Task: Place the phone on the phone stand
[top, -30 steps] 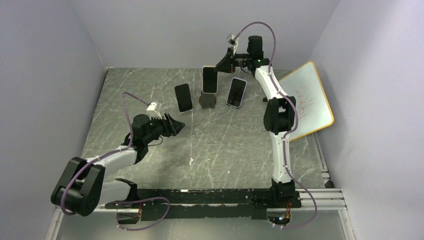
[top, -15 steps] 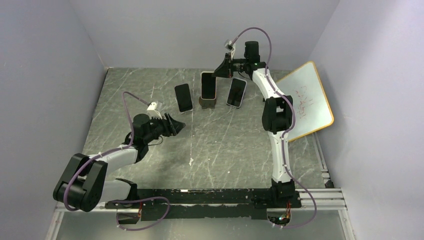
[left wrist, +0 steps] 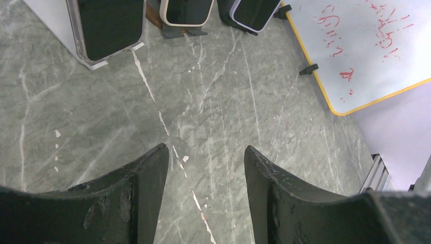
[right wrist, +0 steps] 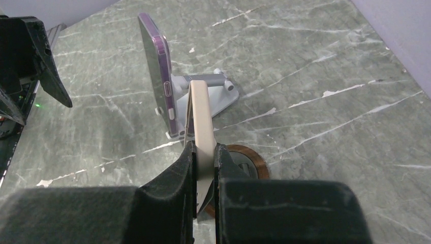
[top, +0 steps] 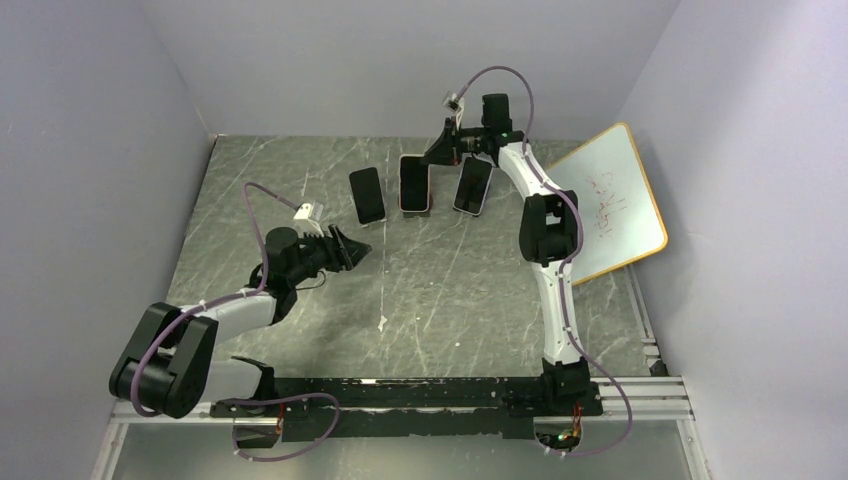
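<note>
We see the right tool [top: 437, 152] reached to the far side of the grey marbled worktop [top: 450, 290], its two fingers [right wrist: 175, 178] pressed together on the thin edge of the cream-cased phone [right wrist: 201, 117], one on each face. In the right wrist view the phone runs down from that grip toward the phone stand [right wrist: 249, 162], of which a round, brown-rimmed base shows just behind it. We cannot tell whether the phone's lower end is seated on it. From above, the phone sits in the middle of a row of three, dark screen up, between a second phone [top: 367, 195] on its left and a third phone [top: 473, 185] on its right. All three are close but apart. Beside the held phone the wrist view shows a purple-edged phone [right wrist: 157, 76] propped on a grey stand [right wrist: 208, 94]. The left tool [left wrist: 204, 152] hovers well short of the row with its fingers spread apart and only bare stone between them. A yellow-framed whiteboard [top: 610, 205] leans at the right wall. It carries red marker strokes, and we cannot read them.
</note>
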